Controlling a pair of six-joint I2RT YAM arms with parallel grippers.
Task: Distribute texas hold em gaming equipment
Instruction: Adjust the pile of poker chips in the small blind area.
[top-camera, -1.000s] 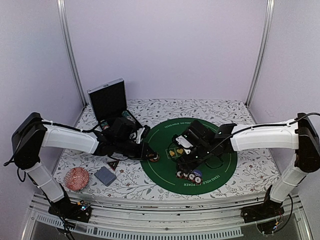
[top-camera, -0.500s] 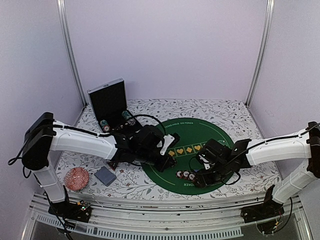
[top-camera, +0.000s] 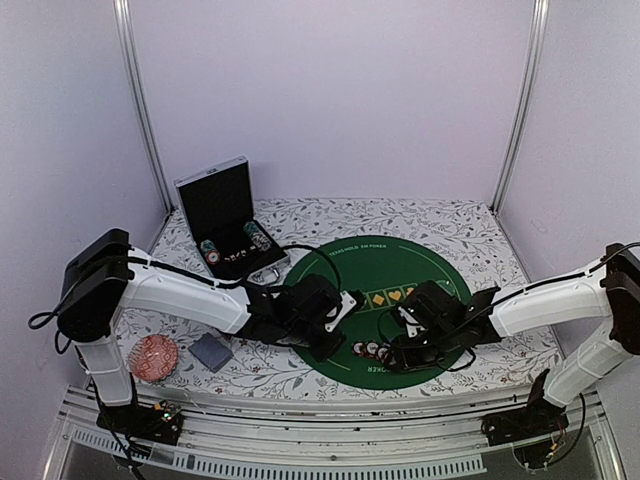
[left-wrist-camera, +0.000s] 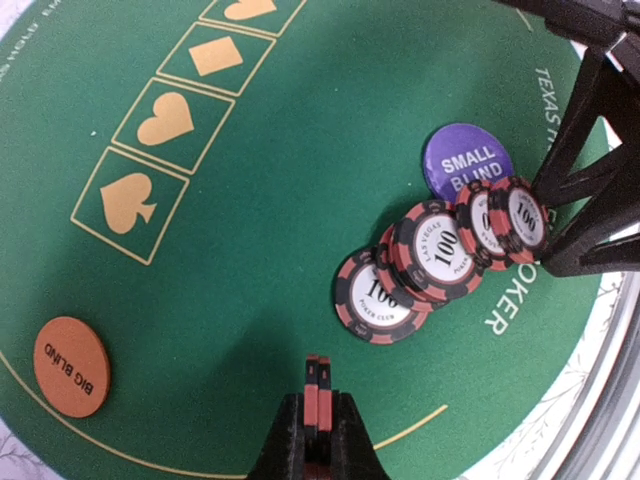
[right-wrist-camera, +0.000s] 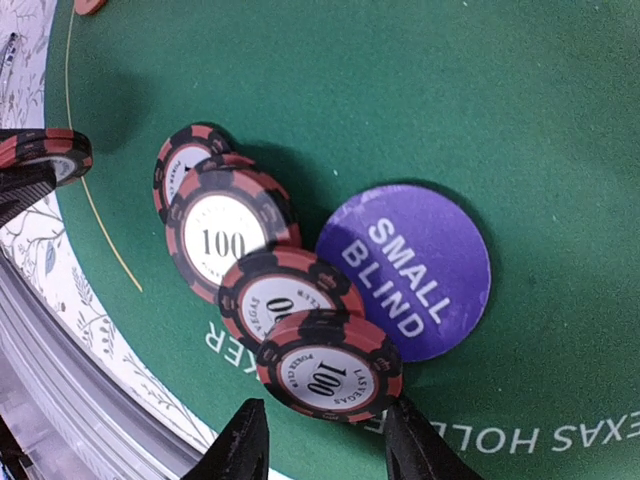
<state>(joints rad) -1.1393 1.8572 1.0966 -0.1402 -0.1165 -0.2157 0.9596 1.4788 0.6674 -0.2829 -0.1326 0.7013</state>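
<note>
Several red-and-black 100 poker chips lie overlapped in a row on the green mat, beside the purple small-blind button. An orange big-blind button lies at the mat's left edge. My left gripper is shut on one red chip held on edge, just left of the row. My right gripper stands open astride the end chip, which rests tilted on its neighbour. One finger meets the chip's rim; the other is apart from it.
An open black case with more chips stands at the back left. A blue-grey card deck and a red patterned round object lie at the front left. The table's metal front rail runs close to the right gripper.
The left arm has carried its one chip rightward across the mat toward the chip row. The right arm dropped from the mat's centre to the row's end, and its jaws have narrowed round the end chip.
</note>
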